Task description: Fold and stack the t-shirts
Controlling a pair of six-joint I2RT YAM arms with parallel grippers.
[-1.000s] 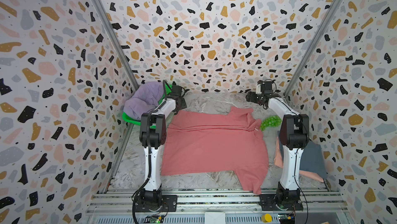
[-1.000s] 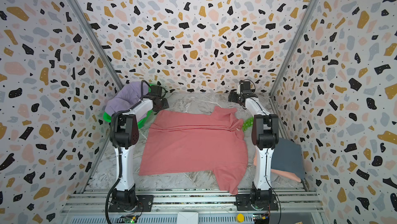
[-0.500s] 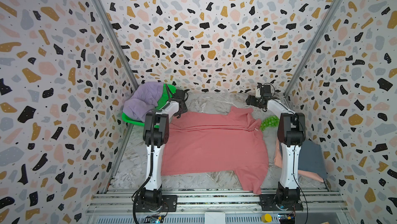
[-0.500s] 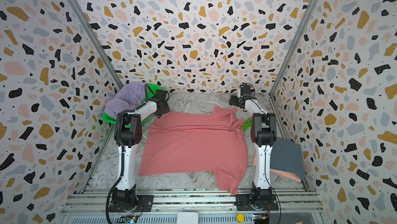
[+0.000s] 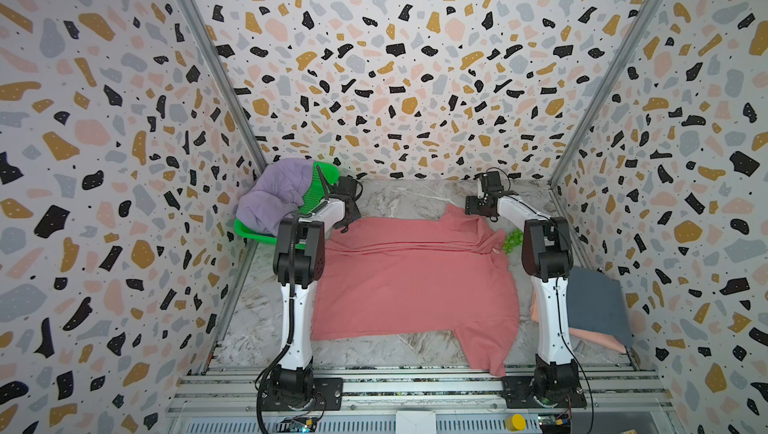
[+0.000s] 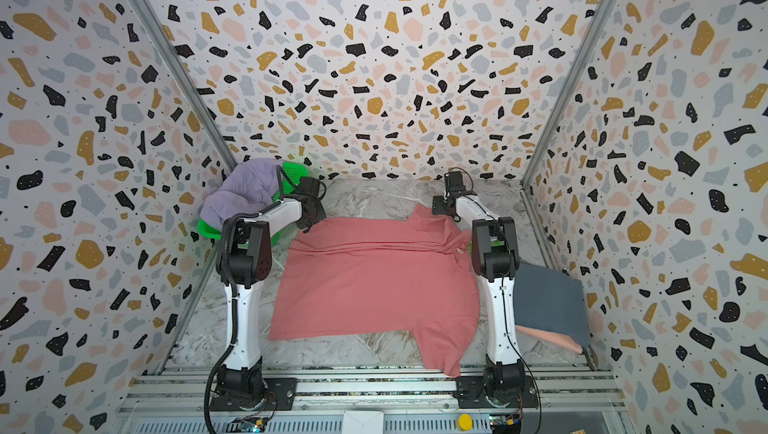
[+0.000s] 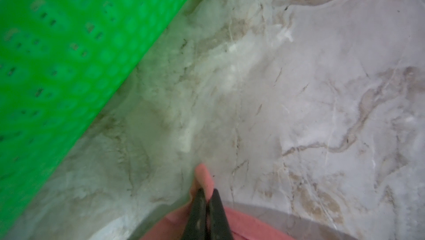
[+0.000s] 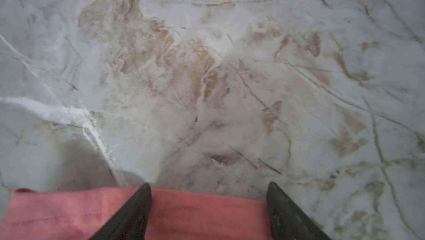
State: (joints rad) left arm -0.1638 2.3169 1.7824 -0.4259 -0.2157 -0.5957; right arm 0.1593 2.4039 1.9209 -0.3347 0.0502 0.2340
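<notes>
My left gripper [image 7: 207,192] is clamped on the far left corner of the coral-red t-shirt [image 5: 415,282], which lies spread on the table [image 5: 407,199]. My right gripper [image 8: 208,184] has its jaws apart, straddling the shirt's far right hem.

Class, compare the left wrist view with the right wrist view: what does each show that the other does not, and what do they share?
Only the left wrist view: the bright green plastic mesh basket, and the left gripper shut on a pinch of the coral-red cotton t-shirt.
Only the right wrist view: the right gripper, jaws wide open, its tips over the shirt's stitched hem, holding nothing.
Both: the coral-red cotton t-shirt along one edge of the picture, and the marble-patterned tabletop filling most of it.
</notes>
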